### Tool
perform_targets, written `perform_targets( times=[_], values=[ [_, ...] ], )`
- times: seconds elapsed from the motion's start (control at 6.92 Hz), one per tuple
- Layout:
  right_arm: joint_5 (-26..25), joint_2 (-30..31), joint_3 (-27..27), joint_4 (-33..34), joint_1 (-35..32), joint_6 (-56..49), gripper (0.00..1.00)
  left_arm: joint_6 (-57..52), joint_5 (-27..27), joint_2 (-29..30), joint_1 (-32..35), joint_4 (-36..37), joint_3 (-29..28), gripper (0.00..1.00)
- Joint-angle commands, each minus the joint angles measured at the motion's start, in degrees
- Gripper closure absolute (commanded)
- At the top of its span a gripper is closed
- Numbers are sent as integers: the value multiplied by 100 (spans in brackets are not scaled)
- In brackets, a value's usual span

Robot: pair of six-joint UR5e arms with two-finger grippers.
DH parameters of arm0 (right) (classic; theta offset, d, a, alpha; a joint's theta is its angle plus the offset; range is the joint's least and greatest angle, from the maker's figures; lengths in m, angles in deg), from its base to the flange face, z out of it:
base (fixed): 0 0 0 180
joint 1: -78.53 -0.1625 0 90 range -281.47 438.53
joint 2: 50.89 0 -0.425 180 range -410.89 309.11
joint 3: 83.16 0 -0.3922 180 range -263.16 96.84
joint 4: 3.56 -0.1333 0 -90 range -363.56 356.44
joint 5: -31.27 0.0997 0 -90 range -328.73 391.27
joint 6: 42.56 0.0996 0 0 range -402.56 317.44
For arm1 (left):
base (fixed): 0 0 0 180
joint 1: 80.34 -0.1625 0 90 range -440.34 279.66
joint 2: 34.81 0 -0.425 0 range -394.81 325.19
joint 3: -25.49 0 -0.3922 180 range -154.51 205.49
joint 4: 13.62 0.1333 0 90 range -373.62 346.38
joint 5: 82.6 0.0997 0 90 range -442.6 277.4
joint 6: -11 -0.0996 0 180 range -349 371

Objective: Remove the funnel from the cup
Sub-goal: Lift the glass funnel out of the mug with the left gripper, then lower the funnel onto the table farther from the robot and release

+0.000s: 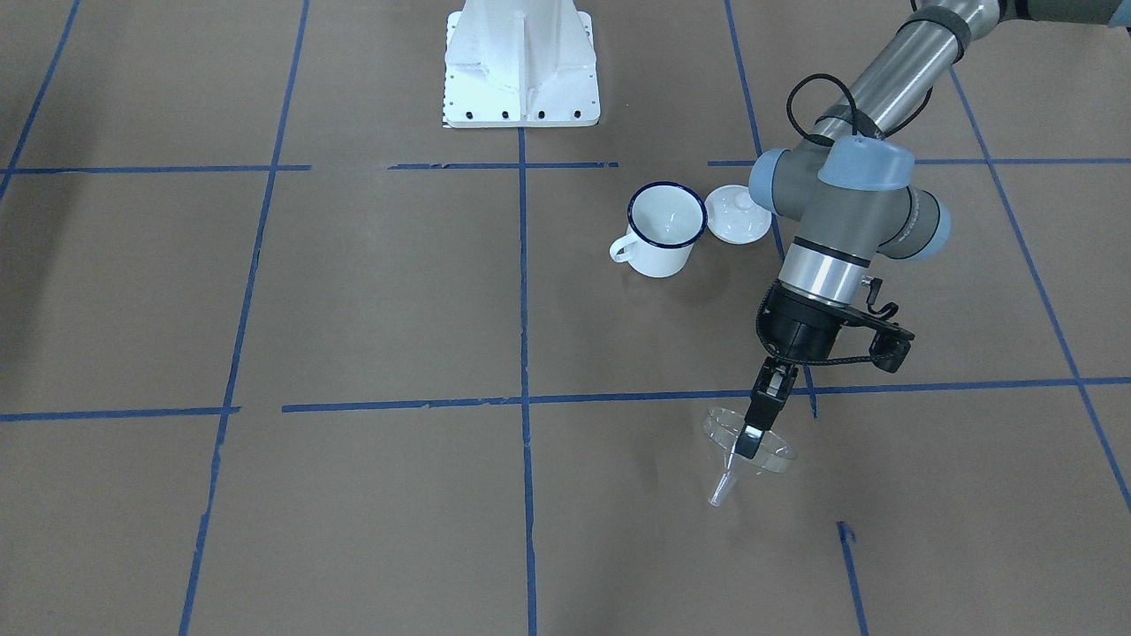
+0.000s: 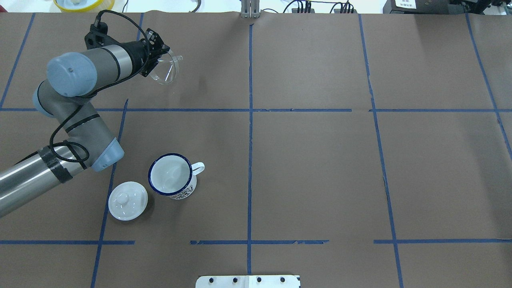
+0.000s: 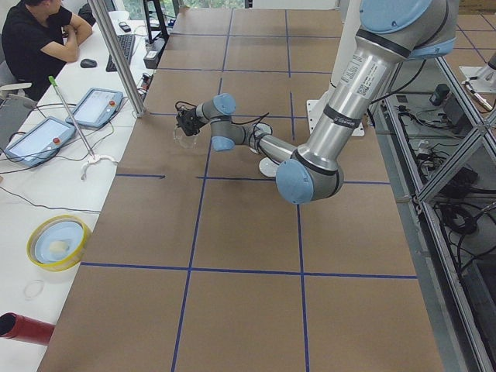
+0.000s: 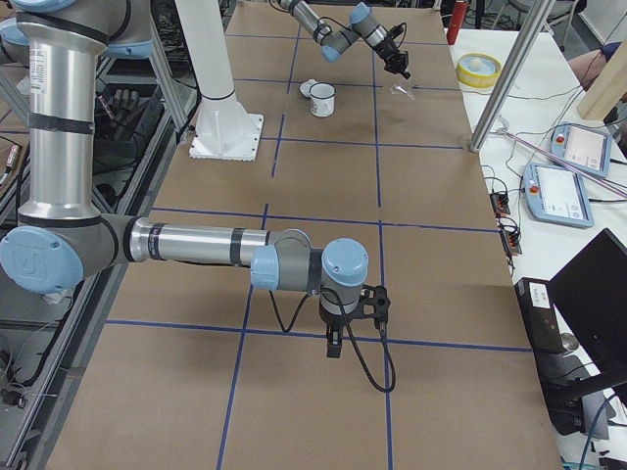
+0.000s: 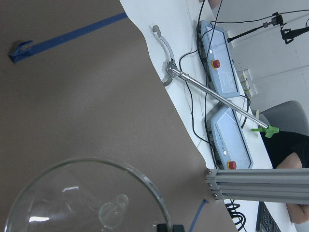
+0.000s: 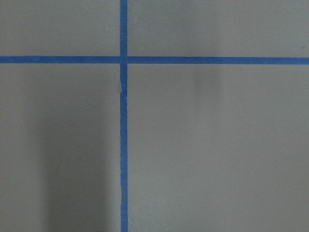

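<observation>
Funnel (image 1: 729, 457) in left fingers (image 1: 754, 433), apart from cup (image 1: 664, 231)

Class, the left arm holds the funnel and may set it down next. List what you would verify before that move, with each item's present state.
1. The funnel is out of the cup: ok.
2. The left gripper is shut on the funnel's rim: ok.
3. Nothing lies on the table beneath the funnel: ok.
4. The funnel is well apart from the cup and the lid: ok.
5. The funnel is upright: not ok, tilted.
6. Its spout touches the table: not ok, in the air.
</observation>
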Motion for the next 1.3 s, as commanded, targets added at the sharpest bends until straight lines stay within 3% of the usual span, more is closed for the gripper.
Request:
perform_targets(
  times=[0.0,0.58,0.72,0.87,1.01,1.16],
  values=[
    [0,0,3,0,0,0,0,30,160,5,-91,-498,-416,100],
    [0,0,3,0,0,0,0,38,170,49,-224,-753,-655,100],
    [0,0,-6,0,0,0,0,38,170,49,-232,-754,-664,55],
    [0,0,3,0,0,0,0,21,170,31,-250,-745,-655,17],
    [0,0,3,0,0,0,0,3,170,14,-276,-745,-629,5],
    [0,0,3,0,0,0,0,-31,170,13,-268,-745,-585,0]
  ],
)
